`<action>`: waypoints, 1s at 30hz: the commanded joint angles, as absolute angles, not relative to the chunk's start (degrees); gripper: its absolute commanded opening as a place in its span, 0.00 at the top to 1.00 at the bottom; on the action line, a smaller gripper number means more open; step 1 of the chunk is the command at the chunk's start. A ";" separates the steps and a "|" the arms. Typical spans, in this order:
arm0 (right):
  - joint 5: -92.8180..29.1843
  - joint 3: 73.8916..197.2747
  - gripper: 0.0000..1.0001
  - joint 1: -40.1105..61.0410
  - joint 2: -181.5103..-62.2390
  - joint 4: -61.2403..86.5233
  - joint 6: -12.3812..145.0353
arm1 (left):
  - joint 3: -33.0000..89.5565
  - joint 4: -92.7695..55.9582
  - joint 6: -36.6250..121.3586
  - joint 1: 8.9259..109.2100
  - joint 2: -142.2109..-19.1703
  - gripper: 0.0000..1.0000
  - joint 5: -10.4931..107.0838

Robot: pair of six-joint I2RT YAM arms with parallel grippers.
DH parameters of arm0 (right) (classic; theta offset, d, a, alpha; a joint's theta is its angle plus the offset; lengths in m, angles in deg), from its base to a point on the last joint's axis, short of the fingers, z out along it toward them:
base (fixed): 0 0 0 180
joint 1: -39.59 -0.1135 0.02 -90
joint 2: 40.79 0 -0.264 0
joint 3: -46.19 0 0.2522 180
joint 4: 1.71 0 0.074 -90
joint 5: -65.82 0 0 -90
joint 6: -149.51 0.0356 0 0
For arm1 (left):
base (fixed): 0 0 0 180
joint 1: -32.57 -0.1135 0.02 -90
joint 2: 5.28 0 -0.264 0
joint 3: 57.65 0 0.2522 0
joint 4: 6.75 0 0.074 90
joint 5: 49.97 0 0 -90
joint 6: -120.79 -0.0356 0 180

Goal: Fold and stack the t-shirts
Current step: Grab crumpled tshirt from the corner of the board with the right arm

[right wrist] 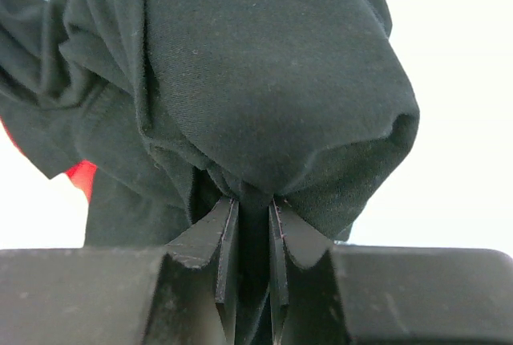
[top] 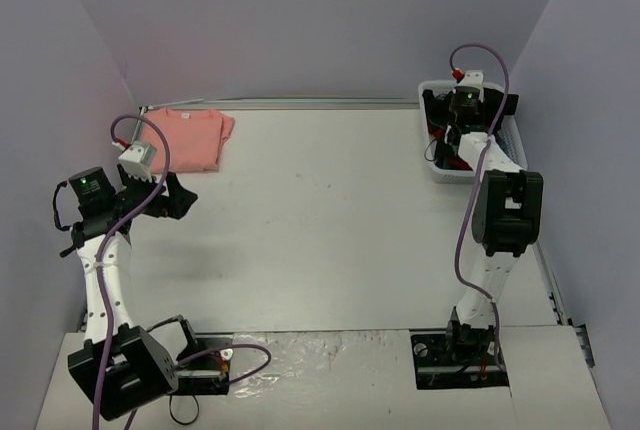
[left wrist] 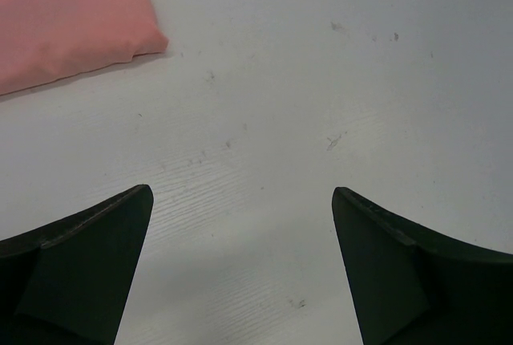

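T-shirts: the black one (right wrist: 240, 80) is soft matte knit, bunched into a rounded, creased lump with no readable long axis. A pinch of it sits between the right jaws, which are clenched on it, at the white bin (top: 437, 176) on the worktop's (top: 320, 230) far right. The salmon-pink one (top: 190, 138) is smooth and folded to a flat rectangle, slightly wider side to side. It lies at the far left corner, apart from the left jaws, which are spread wide over bare white surface.
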State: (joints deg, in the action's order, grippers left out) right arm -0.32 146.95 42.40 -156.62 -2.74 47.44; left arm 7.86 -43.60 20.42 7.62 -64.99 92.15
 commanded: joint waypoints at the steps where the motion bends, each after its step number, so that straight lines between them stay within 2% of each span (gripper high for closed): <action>1: 2.98 147.40 1.00 41.00 -150.66 -6.06 46.33 | 8.14 -43.01 19.10 7.08 -63.56 0.06 94.17; 17: -5.62 150.99 1.00 36.44 -138.89 3.86 48.00 | 8.32 -43.27 19.10 7.08 -62.94 0.06 94.26; 27: -20.65 165.23 1.00 28.08 -128.09 23.54 48.96 | 8.67 -43.36 19.01 6.99 -62.24 0.06 92.94; 30: -30.57 166.47 1.00 26.24 -124.48 26.97 50.11 | 8.67 -43.36 18.92 6.99 -61.71 0.06 92.94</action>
State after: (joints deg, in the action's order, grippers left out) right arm -20.08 162.27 28.06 -131.82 24.58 48.31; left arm 7.86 -43.82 20.28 7.62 -63.74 92.26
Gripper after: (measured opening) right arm 0.113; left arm 0.945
